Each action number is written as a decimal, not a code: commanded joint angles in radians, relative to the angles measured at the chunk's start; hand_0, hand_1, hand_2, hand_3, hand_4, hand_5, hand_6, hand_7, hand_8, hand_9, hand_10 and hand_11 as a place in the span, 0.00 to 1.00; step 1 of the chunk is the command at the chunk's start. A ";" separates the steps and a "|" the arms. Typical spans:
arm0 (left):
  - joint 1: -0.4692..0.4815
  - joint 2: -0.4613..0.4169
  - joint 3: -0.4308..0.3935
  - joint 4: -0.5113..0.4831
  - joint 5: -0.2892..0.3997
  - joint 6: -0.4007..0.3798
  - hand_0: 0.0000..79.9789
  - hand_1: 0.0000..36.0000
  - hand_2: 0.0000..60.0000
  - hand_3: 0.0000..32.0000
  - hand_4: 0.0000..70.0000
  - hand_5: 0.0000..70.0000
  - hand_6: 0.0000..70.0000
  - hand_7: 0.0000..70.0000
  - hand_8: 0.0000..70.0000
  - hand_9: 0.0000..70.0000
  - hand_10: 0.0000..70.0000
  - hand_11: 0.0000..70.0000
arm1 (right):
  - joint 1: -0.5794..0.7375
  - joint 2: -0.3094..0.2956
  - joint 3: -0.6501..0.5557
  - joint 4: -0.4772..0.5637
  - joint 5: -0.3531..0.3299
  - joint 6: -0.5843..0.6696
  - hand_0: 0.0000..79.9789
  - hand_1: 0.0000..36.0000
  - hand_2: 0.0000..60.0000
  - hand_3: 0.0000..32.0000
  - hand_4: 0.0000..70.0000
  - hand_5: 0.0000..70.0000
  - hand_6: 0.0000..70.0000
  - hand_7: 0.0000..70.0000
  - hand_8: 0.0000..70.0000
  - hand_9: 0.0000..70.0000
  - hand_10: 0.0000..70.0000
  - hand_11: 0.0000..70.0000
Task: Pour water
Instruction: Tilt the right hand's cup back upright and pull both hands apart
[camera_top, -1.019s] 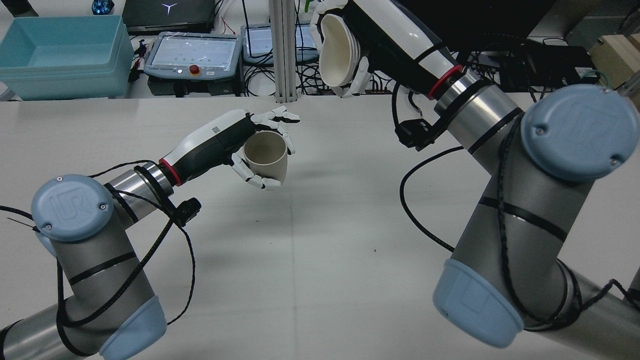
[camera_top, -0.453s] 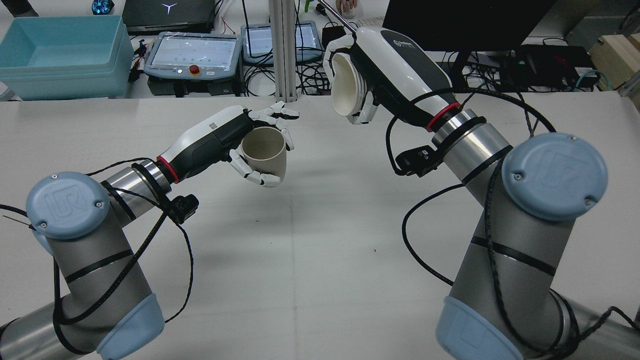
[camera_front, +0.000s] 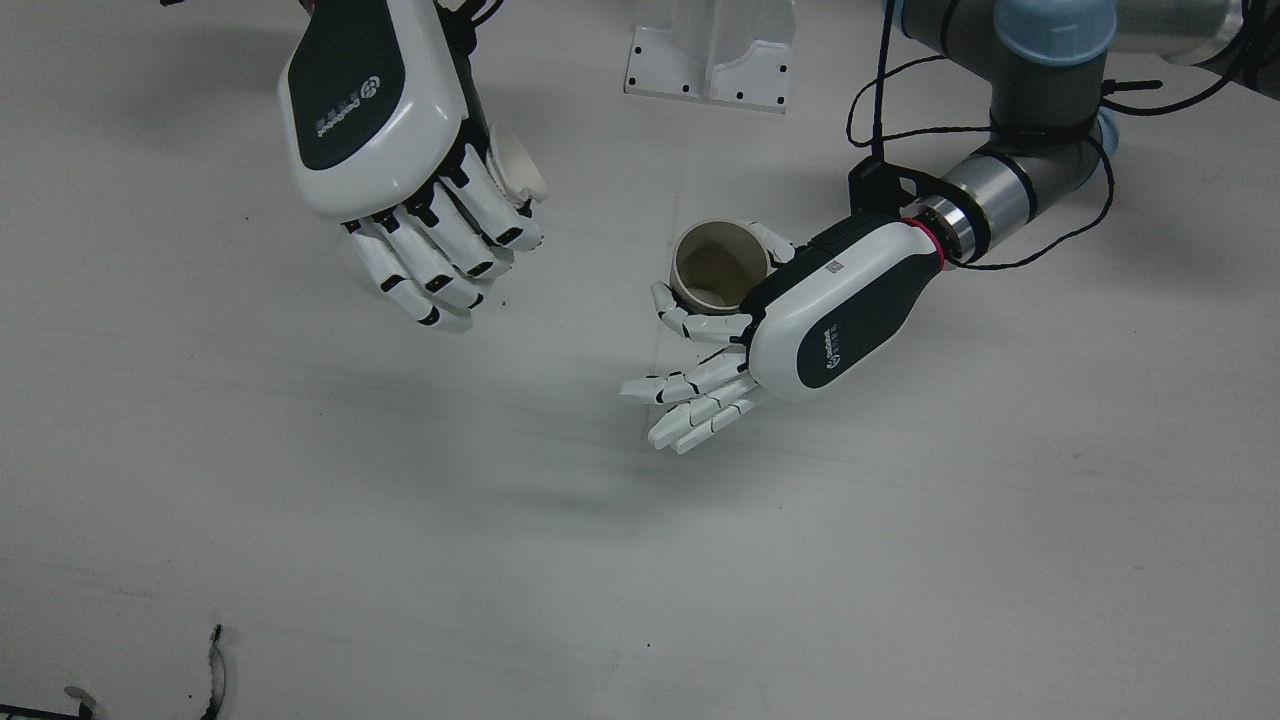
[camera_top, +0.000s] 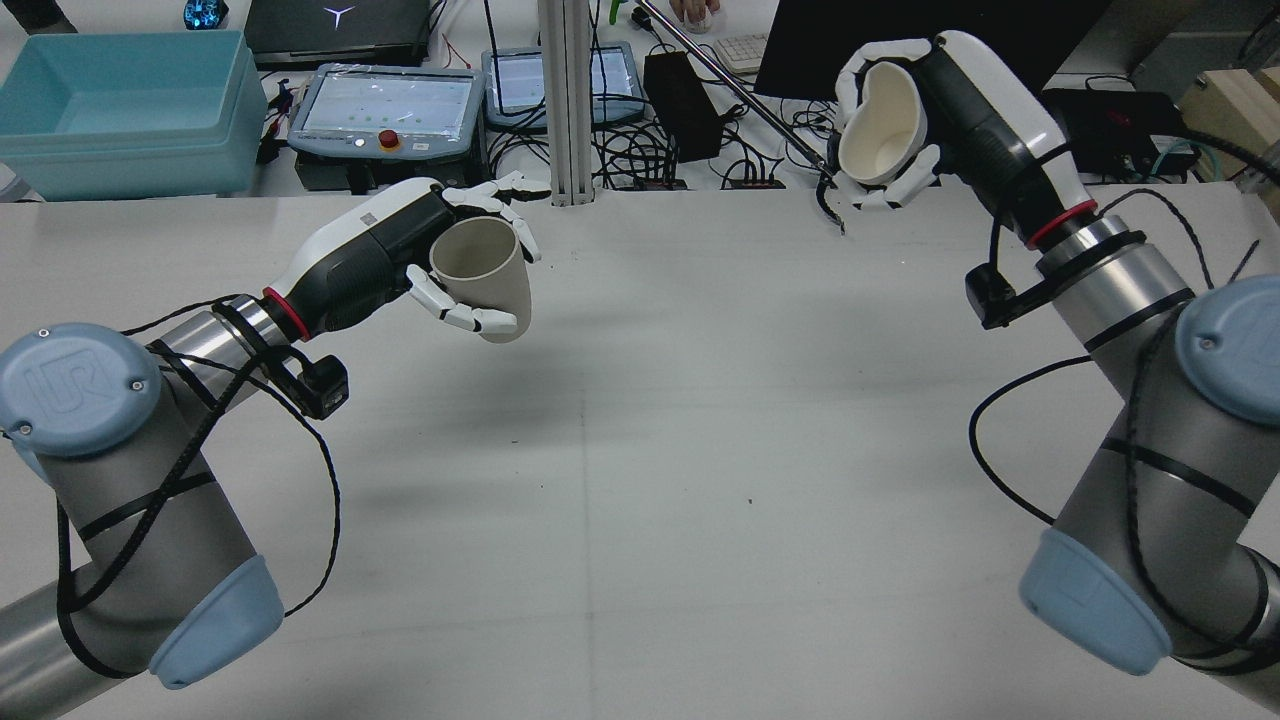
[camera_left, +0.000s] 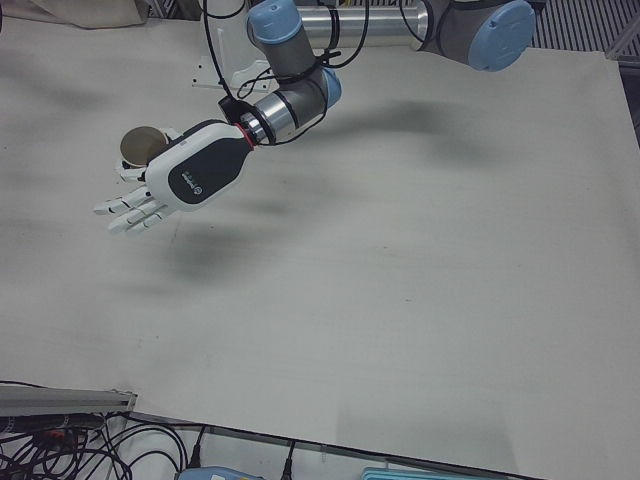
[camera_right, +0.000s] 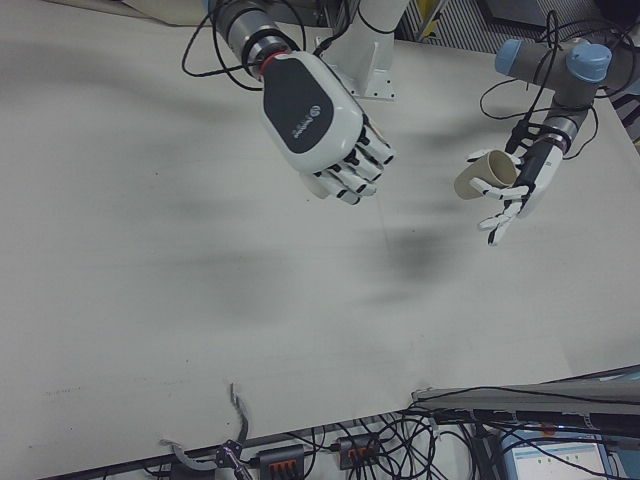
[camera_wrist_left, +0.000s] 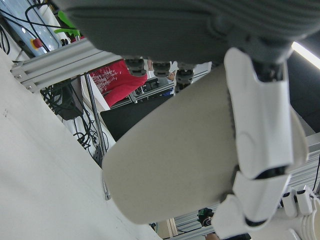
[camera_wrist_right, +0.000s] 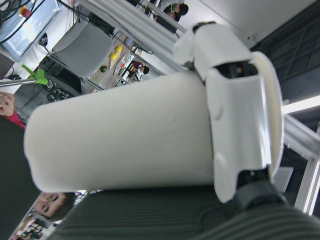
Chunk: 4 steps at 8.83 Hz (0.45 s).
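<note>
My left hand (camera_top: 380, 255) is shut on a tan paper cup (camera_top: 480, 275), held above the table left of centre and tilted, its mouth towards the rear camera. In the front view the tan cup (camera_front: 715, 265) looks empty, gripped beside the left hand (camera_front: 830, 310), whose other fingers stick out straight. My right hand (camera_top: 960, 100) is raised high at the far right, shut on a white cup (camera_top: 880, 125) that is squeezed out of round and lies on its side. The front view shows the right hand (camera_front: 385, 120) covering most of the white cup (camera_front: 515, 165). I see no water.
Beyond the table's far edge stand a teal bin (camera_top: 120, 100), two teach pendants (camera_top: 385, 105), a dark monitor (camera_top: 850, 25) and tangled cables. An aluminium post (camera_top: 565, 90) rises at the far middle.
My right hand has swung well to the right and away from the left hand, carrying the white cup. My left hand has drawn back to the left with the tan cup.
</note>
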 joint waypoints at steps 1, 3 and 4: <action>-0.160 0.275 -0.004 -0.244 0.102 -0.031 0.70 0.96 1.00 0.00 1.00 1.00 0.14 0.25 0.04 0.07 0.04 0.08 | 0.220 -0.190 -0.040 0.036 -0.011 0.425 1.00 1.00 1.00 0.00 0.79 1.00 0.86 1.00 0.58 0.76 0.48 0.72; -0.223 0.402 0.019 -0.361 0.110 -0.078 0.72 0.99 1.00 0.00 1.00 1.00 0.15 0.26 0.05 0.08 0.05 0.09 | 0.251 -0.370 -0.155 0.353 -0.037 0.469 0.92 1.00 1.00 0.00 0.67 1.00 0.86 1.00 0.67 0.89 0.62 0.91; -0.286 0.463 0.047 -0.439 0.110 -0.083 0.72 0.99 1.00 0.00 1.00 1.00 0.16 0.27 0.05 0.08 0.05 0.09 | 0.251 -0.410 -0.274 0.493 -0.054 0.541 0.89 1.00 1.00 0.00 0.61 1.00 0.85 1.00 0.68 0.91 0.64 0.94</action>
